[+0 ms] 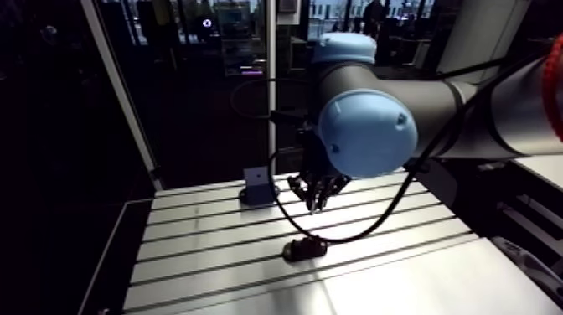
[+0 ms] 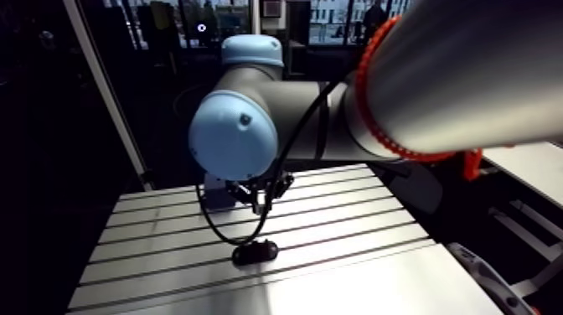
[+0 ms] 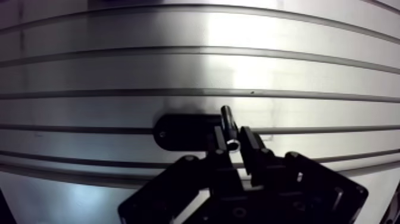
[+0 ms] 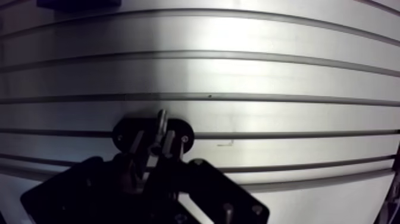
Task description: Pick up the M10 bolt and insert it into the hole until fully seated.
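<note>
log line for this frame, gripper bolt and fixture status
gripper shut on M10 bolt | held above table | black oval fixture on table, close by gripper | insertion not done

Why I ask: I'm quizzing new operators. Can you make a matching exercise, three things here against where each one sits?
Things:
1. bolt
2. black oval base
3. blue block

Places:
A. stands near the far edge of the table
B. clamped in the gripper
C. lies flat on the table

Pairs: 1-B, 2-C, 3-A.
</note>
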Motion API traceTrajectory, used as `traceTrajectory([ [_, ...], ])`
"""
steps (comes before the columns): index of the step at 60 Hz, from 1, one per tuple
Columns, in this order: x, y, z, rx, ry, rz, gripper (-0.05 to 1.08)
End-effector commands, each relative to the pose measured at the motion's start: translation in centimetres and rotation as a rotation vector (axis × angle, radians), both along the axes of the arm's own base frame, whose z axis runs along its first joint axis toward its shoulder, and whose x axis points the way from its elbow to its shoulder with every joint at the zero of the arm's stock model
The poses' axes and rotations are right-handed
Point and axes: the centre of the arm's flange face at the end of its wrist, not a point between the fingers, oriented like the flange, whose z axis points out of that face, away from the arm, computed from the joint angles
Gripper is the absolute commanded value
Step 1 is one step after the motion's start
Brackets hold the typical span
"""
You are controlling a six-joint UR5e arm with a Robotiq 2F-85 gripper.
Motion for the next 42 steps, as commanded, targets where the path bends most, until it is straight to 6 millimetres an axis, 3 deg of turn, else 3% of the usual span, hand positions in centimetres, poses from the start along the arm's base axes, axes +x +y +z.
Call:
traceTrajectory([
  [1, -2.3, 0.1, 3.8, -0.018, -0.036, -0.038, 1.08],
  [10, -4.5, 0.5, 7.6, -0.029, -0.081, -0.065, 1.08],
  [19, -7.1, 0.0, 9.9, -0.033, -0.115, -0.064, 1.08],
  [42, -10.8, -3.7, 11.8, -0.034, -0.191, -0.037, 1.08],
])
